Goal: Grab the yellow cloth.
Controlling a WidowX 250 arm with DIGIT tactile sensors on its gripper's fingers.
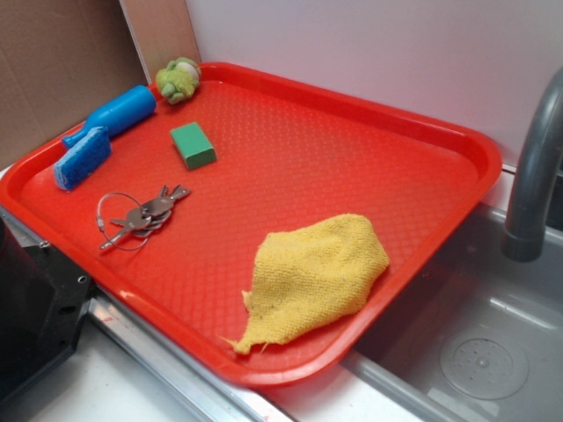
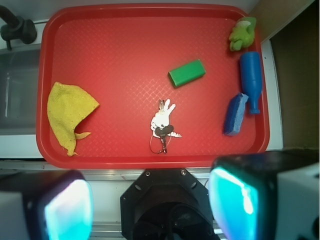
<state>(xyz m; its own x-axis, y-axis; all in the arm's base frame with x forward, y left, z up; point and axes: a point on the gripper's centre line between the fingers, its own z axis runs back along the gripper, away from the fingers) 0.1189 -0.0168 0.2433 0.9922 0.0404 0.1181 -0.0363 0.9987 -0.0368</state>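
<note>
The yellow cloth [image 1: 312, 274] lies flat on the red tray [image 1: 352, 167] near its front right corner, frayed tip toward the front rim. In the wrist view the yellow cloth [image 2: 67, 112] is at the tray's [image 2: 115, 45] left side. My gripper [image 2: 150, 207] is high above the near side of the tray, over the robot base, far from the cloth. Its jaws stand wide apart with nothing between them. The gripper does not show in the exterior view.
On the tray: a green block [image 1: 193, 145], a key ring with keys [image 1: 141, 215], a blue brush [image 1: 84, 158] and blue bottle [image 1: 119, 112], a green plush toy [image 1: 179, 79]. A grey faucet [image 1: 537, 167] and sink [image 1: 475, 352] are to the right. The black robot base [image 2: 167, 205] is below.
</note>
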